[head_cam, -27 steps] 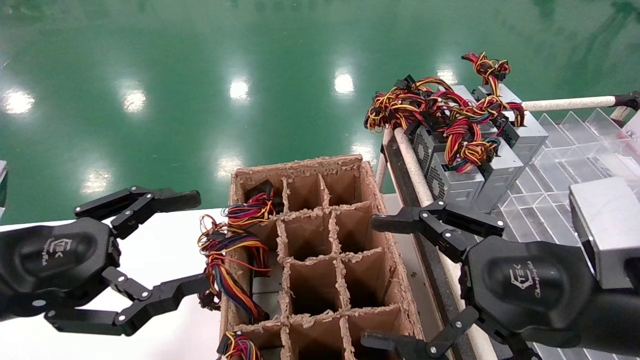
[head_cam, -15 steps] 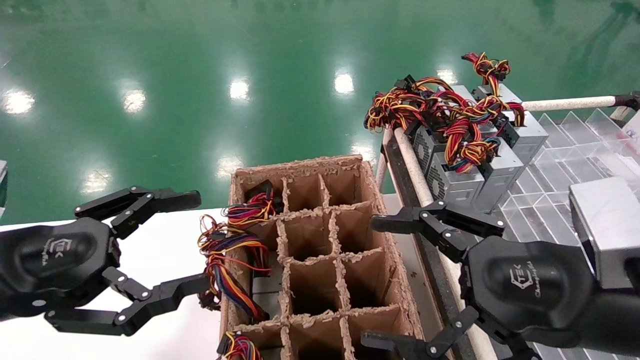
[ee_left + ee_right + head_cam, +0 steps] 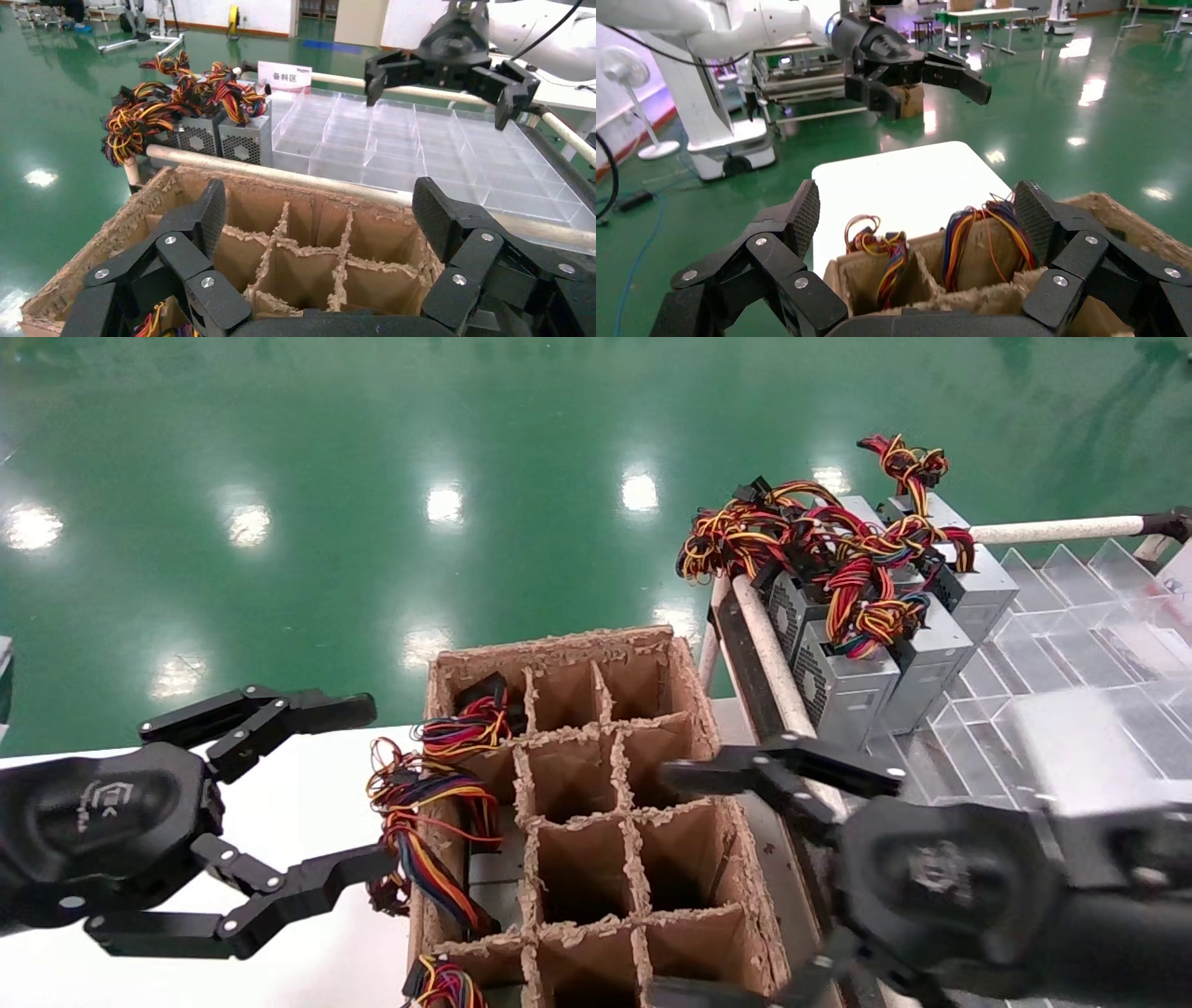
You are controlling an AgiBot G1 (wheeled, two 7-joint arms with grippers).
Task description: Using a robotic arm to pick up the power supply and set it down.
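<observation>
The power supply (image 3: 486, 880) stands in the left column of a divided cardboard box (image 3: 708, 710). Only a strip of its grey metal shows under a long bundle of red, yellow, orange and blue wires (image 3: 424, 826), which also shows in the right wrist view (image 3: 979, 239). My right gripper (image 3: 666, 882), on the robotic arm with a grey box (image 3: 1085, 756) at its wrist, hangs open over the box's right edge and holds nothing (image 3: 919, 203). My left gripper (image 3: 372, 784) is open beside the box's left wall, close to the wires (image 3: 320, 210).
Several other grey power supplies (image 3: 866, 682) with red, yellow and black wires stand at the far end of a clear divided tray (image 3: 1071, 645) on the right. A padded rail (image 3: 773, 663) runs between tray and box. A white table (image 3: 307, 803) lies on the left.
My right gripper has shifted left, toward the cardboard box and over its right edge. The left gripper, the box and the wires have not moved.
</observation>
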